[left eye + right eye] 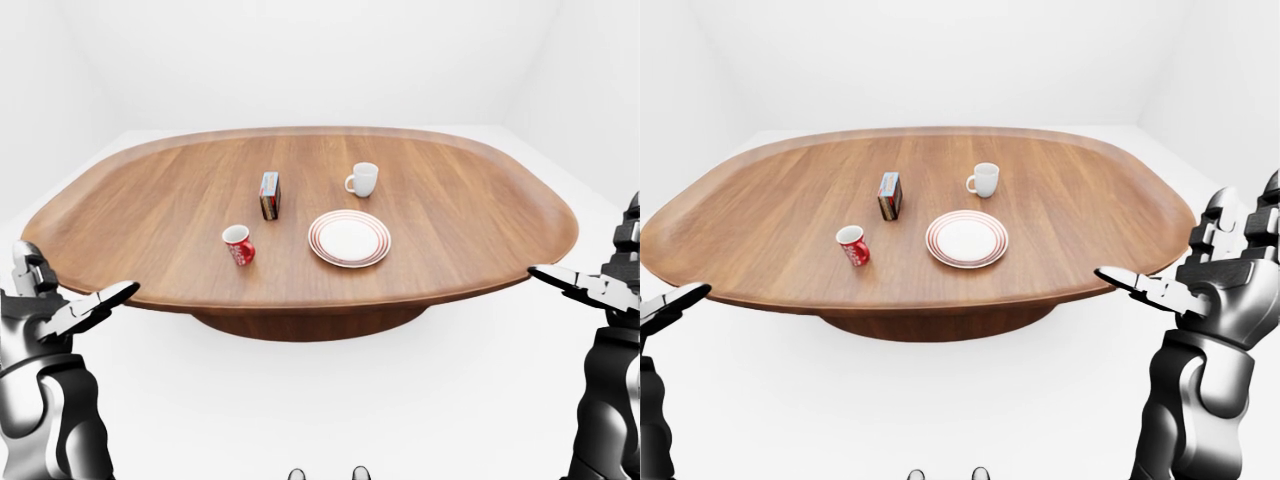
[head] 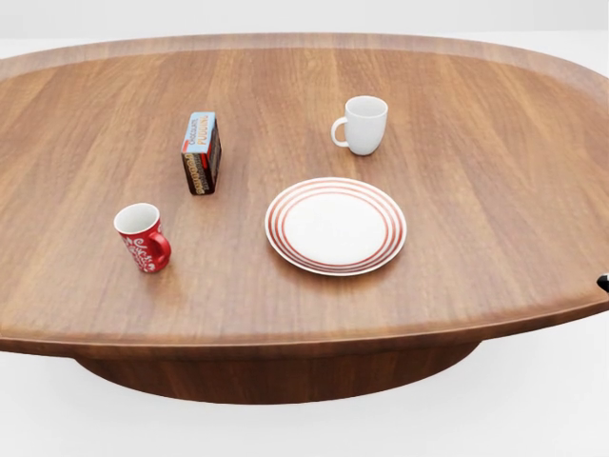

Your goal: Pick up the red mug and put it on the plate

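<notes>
The red mug [image 2: 143,237] stands upright on the worktop [image 2: 476,238], left of the striped plate [image 2: 335,226]; a small box [image 2: 201,152] and white mug [image 2: 363,125] sit above the plate. My left hand [image 1: 70,310] and right hand [image 1: 1200,285] hover off the worktop's edge, fingers [image 1: 1130,282] apart, holding nothing.

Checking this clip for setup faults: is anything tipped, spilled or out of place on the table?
Nothing stands out. The red mug, white mug and small box all stand upright on the table, apart from each other. The plate lies flat and bare. Both hands, left and right, are open, off the table.
</notes>
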